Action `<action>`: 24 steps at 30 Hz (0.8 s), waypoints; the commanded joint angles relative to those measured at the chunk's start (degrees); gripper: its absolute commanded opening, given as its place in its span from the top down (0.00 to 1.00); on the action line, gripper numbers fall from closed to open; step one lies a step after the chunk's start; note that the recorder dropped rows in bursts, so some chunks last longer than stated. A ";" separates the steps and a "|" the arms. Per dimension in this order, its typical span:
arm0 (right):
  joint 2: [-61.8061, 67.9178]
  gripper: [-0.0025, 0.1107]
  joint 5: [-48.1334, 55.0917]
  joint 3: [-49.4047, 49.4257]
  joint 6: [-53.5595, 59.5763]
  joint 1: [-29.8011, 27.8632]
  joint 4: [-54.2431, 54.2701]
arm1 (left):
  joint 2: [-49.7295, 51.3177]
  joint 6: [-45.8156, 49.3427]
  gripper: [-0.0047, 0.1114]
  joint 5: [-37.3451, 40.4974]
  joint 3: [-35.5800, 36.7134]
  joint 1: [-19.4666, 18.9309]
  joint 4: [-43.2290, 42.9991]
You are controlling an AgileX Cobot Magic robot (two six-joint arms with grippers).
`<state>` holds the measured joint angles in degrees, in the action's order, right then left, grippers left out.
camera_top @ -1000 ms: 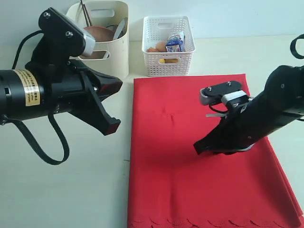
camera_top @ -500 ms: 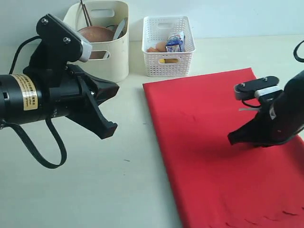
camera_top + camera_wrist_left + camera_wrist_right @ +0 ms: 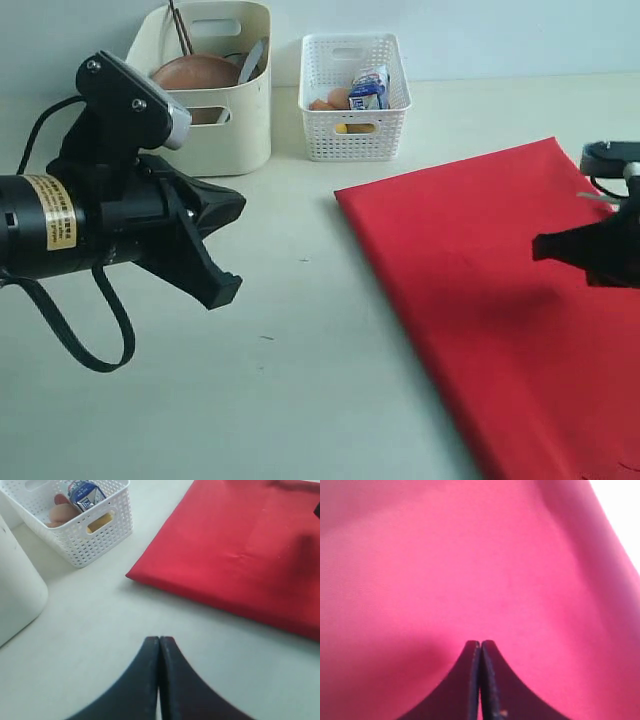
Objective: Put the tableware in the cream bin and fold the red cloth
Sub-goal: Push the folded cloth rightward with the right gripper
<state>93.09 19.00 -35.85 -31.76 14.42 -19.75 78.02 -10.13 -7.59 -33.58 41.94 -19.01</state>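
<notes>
The red cloth [image 3: 500, 300] lies flat and skewed on the right of the table, running off the right and bottom edges of the exterior view; it also shows in the left wrist view [image 3: 240, 545]. My right gripper [image 3: 545, 246] is shut with nothing between its fingers, low over the cloth [image 3: 470, 570] near its right side. Above bare table at the left, my left gripper [image 3: 222, 290] is shut and empty [image 3: 159, 640]. The cream bin [image 3: 235, 125] stands at the back left, holding a brown plate [image 3: 195, 72], dark chopsticks [image 3: 180, 30] and a silver knife [image 3: 252, 58].
A white lattice basket [image 3: 355, 100] with a blue-and-white milk carton [image 3: 370, 88] and food stands right of the cream bin, behind the cloth's far corner. Bare table [image 3: 320, 350] lies between my left gripper and the cloth.
The red cloth has slid to the right and turned, uncovering the middle of the table. My right gripper moved right with it. My left arm shifted slightly down and left.
</notes>
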 commanded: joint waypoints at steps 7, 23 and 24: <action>1.07 0.98 -9.46 -1.56 29.50 10.95 24.68 | -0.30 -0.83 0.95 -3.70 0.39 -0.10 0.23; 12.35 0.98 -3.82 -9.15 28.29 1.42 17.80 | -0.30 -2.35 0.95 5.33 0.88 -0.10 0.23; 12.35 0.98 -3.93 -9.42 27.65 0.11 17.80 | -0.30 -2.60 0.95 5.82 1.00 -0.10 0.23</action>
<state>104.84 13.43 -44.44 -3.46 17.85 -0.84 77.99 -11.81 -3.63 -33.34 41.94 -19.01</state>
